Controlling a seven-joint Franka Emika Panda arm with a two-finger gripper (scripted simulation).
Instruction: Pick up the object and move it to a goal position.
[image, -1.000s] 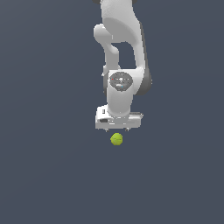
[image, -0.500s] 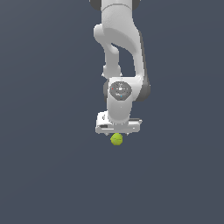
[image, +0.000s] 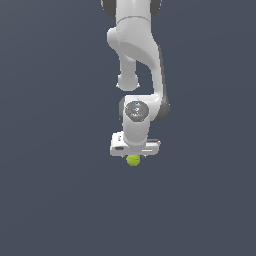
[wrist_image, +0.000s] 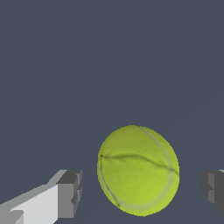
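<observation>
A white robot arm (image: 135, 60) reached down from the top of the exterior view, over a plain dark grey-blue bench (image: 50, 150) that filled the whole picture. The arm bent at a rounded joint and ended in a broad white hand pointing straight down. Its gripper (image: 133, 157) sat low in the middle of the view.

Directly beneath the hand lay the ball (image: 133, 160), small and yellow-green, with only its lower part showing below the white body of the hand in the exterior view.

In the wrist view the ball (wrist_image: 138, 170) appeared large, with faint seam lines curving across it. It sat between the two fingers (wrist_image: 70, 194), whose dark grey pads stood one on each side. A clear strip of bench showed between the ball and each pad, so the fingers were spread apart and released, touching nothing. The ball sat closer to the white-backed pad than to the far one.
</observation>
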